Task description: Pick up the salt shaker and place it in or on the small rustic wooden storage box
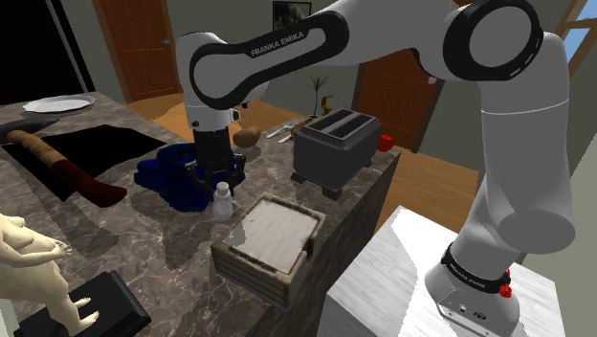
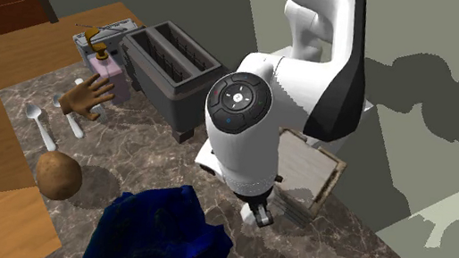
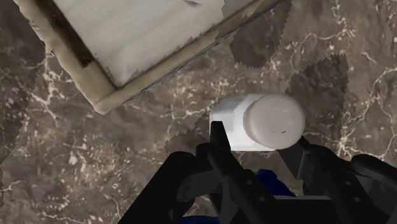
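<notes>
The white salt shaker (image 1: 222, 200) stands upright on the dark marble counter, just beside the corner of the small weathered wooden box (image 1: 232, 260). In the wrist view the shaker's round cap (image 3: 275, 121) faces me, and the box's pale rim (image 3: 102, 95) lies close by. My black gripper (image 3: 257, 145) hangs directly over the shaker, open, one fingertip on each side of it and not clasping it. From the shoulder view the gripper (image 1: 212, 176) sits just above the shaker's cap. In the second exterior view the gripper (image 2: 260, 216) is under the arm's wrist, near the box (image 2: 313, 168).
A crumpled blue cloth (image 1: 174, 178) lies right behind the gripper. A dark toaster (image 1: 334, 144), a brown potato (image 1: 247, 137) and a red apple (image 1: 386, 142) stand further back. A hatchet (image 1: 67, 168), a plate (image 1: 57, 103) and a pale figurine (image 1: 33, 263) occupy the shoulder view's left.
</notes>
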`<action>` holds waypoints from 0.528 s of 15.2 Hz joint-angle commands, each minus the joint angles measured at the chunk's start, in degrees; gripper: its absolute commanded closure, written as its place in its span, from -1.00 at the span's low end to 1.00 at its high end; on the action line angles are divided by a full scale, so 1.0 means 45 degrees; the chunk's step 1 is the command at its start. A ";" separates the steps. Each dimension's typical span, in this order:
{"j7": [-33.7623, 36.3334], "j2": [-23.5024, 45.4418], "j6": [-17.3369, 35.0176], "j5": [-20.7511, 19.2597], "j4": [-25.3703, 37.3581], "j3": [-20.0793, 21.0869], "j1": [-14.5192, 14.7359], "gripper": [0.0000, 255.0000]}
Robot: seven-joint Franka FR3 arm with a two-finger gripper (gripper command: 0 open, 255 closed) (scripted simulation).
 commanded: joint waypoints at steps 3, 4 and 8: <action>0.0051 -0.0168 -0.0610 0.0046 0.0451 0.0032 -0.0005 1.00; 0.0063 -0.0208 -0.0762 0.0057 0.0565 0.0040 -0.0006 1.00; 0.0119 -0.0343 -0.1381 0.0094 0.1061 0.0068 -0.0004 1.00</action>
